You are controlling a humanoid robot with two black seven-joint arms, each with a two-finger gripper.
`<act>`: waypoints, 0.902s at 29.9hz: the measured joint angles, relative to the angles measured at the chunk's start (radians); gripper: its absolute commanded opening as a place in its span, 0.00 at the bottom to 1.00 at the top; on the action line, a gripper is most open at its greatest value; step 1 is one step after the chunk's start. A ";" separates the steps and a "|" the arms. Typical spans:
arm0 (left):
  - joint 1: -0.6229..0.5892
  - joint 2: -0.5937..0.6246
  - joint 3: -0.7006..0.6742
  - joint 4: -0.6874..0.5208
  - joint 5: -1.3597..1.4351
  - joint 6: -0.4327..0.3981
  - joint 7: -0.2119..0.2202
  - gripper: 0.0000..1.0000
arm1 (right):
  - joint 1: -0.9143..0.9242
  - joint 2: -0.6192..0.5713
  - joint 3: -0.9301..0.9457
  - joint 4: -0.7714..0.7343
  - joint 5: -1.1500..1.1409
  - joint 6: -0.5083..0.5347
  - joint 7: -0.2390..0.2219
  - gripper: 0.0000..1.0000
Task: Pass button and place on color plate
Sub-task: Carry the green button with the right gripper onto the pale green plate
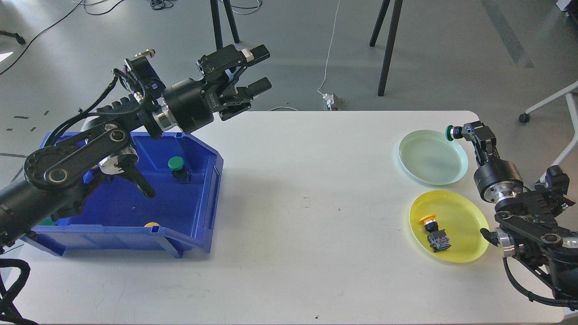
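Counting two plates (433, 158), three green buttons (176, 163).

Glossy plastic blue bin (205, 189), smooth matt white table (307, 234).

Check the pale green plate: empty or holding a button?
Empty. The green plate shows bare inside; the right tool holds the green button at its far rim.

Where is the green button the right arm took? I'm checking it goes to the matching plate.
Head view, far right: the green button sits in the right gripper, at the green plate's far right rim.
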 measured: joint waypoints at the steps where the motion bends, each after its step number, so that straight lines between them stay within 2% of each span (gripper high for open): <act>1: 0.000 0.000 0.000 0.000 0.000 0.000 0.000 0.90 | 0.005 0.024 0.000 -0.036 0.000 -0.004 0.000 0.09; 7: 0.000 0.001 -0.001 0.000 -0.004 0.000 0.000 0.90 | 0.033 0.132 -0.012 -0.196 0.001 -0.003 0.000 0.14; 11: 0.001 0.000 -0.001 0.001 -0.024 0.000 0.000 0.90 | 0.037 0.176 -0.029 -0.269 0.001 0.004 0.000 0.24; 14: 0.002 0.000 0.000 0.005 -0.028 0.000 0.000 0.90 | 0.038 0.186 -0.032 -0.290 0.002 0.004 0.000 0.35; 19: 0.002 0.000 0.001 0.015 -0.029 0.000 0.000 0.90 | 0.038 0.188 -0.033 -0.298 0.005 0.004 0.000 0.48; 27: 0.000 -0.001 0.000 0.024 -0.030 0.000 0.000 0.90 | 0.032 0.188 -0.033 -0.301 0.005 0.004 0.000 0.53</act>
